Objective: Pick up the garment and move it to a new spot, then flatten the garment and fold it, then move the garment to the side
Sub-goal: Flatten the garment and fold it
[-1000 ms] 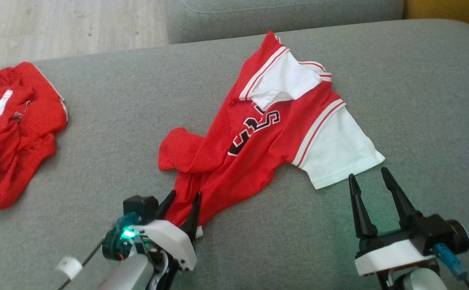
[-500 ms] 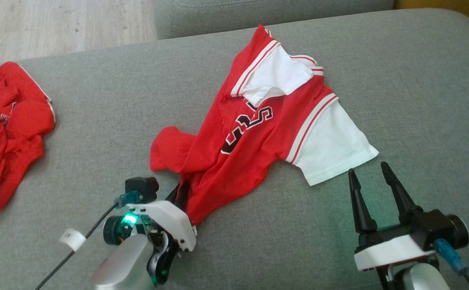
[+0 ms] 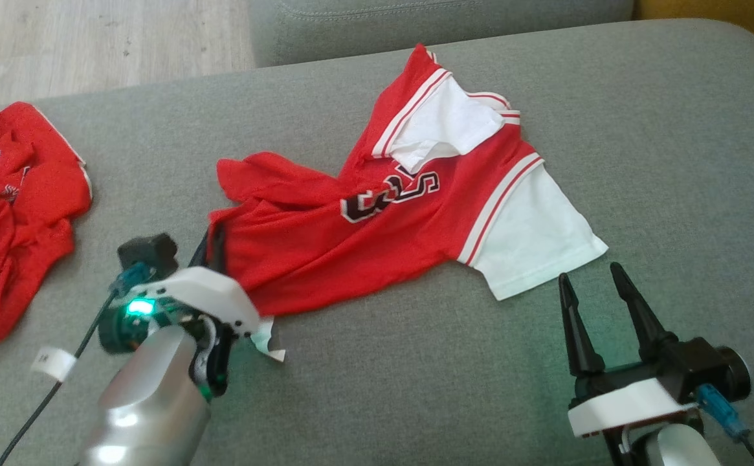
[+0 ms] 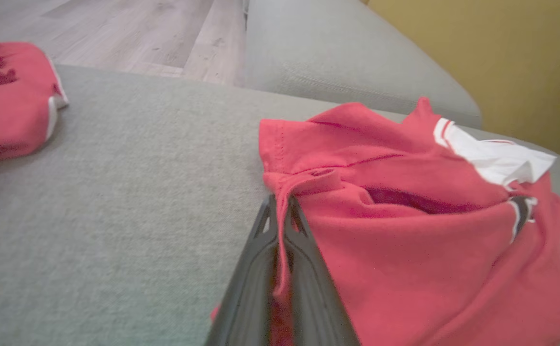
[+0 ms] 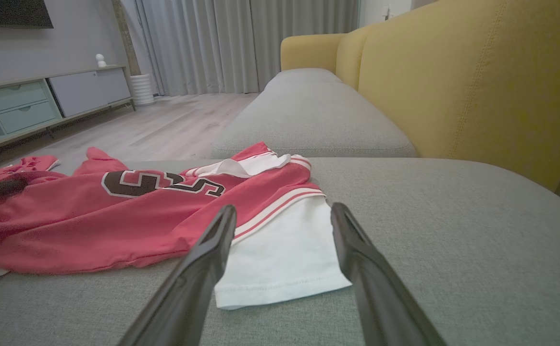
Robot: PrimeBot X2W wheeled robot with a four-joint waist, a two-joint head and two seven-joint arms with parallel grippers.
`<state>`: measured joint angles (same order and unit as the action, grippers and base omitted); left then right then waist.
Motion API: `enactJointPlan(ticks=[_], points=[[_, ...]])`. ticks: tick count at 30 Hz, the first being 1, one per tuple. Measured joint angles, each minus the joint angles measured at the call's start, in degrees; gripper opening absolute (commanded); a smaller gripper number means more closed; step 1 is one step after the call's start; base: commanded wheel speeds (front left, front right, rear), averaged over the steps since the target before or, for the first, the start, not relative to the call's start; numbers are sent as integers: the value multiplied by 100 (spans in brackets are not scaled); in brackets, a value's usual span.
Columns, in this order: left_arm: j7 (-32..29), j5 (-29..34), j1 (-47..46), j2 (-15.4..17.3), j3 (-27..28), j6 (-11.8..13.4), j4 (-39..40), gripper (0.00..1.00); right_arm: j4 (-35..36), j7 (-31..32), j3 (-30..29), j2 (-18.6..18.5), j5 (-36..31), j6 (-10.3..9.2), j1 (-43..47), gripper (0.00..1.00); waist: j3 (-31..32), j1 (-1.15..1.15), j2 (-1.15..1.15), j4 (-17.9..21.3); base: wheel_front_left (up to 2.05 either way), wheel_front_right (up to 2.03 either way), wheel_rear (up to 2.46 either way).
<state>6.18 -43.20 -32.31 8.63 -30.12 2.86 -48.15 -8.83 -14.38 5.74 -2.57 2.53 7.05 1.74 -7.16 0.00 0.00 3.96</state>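
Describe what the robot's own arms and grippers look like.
The left gripper and the right gripper each have two long, black, tapering fingers on a white housing, with a black camera block and a blue plug. The left arm also has a glowing green light, a silvery forearm and a black cable carrying a white tag.

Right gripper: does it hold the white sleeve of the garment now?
No, the right gripper stands open on the near side of the white sleeve, with nothing between its fingers.
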Motion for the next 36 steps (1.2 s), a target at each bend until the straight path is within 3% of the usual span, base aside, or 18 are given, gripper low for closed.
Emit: enactJointPlan(ticks=[3, 4, 7, 12, 16, 22, 27, 36], points=[[53, -26, -15, 2, 43, 73, -376, 0, -19, 0, 36, 0, -1, 0, 0, 100, 17, -1, 0, 40, 0, 0, 0], [75, -54, -16, -4, 82, 70, -474, 13, -19, 0, 36, 0, -1, 0, 0, 100, 18, 0, 0, 52, 0, 0, 0], [298, -209, -21, -38, 229, 65, -677, 100, -19, 0, 32, 0, -1, 0, 1, 100, 23, -1, 0, 72, 0, 0, 0], [710, -278, -15, 3, 476, 2, -733, 100, -16, 0, -34, 0, -1, 0, 3, 100, 41, 0, 0, 56, 0, 0, 0], [810, -259, 191, 26, 632, -188, -289, 100, -4, 0, -79, 0, -1, 0, 14, 100, 82, 0, 0, 14, 0, 0, 0], [811, 185, 1357, 26, 985, -181, 1067, 100, 56, 0, -135, 1, 0, 0, 35, 100, 146, 0, 0, -87, 0, 0, 0], [810, 350, 2265, 3, 942, -102, 1613, 100, 79, 0, -152, 0, 0, 0, 82, 100, 150, -1, 0, -179, 0, 0, 0], [589, 435, 2203, 121, 860, -26, 1947, 100, 79, 0, -83, 1, 0, 0, 102, 100, 91, 0, 0, -209, 0, 0, 0]])
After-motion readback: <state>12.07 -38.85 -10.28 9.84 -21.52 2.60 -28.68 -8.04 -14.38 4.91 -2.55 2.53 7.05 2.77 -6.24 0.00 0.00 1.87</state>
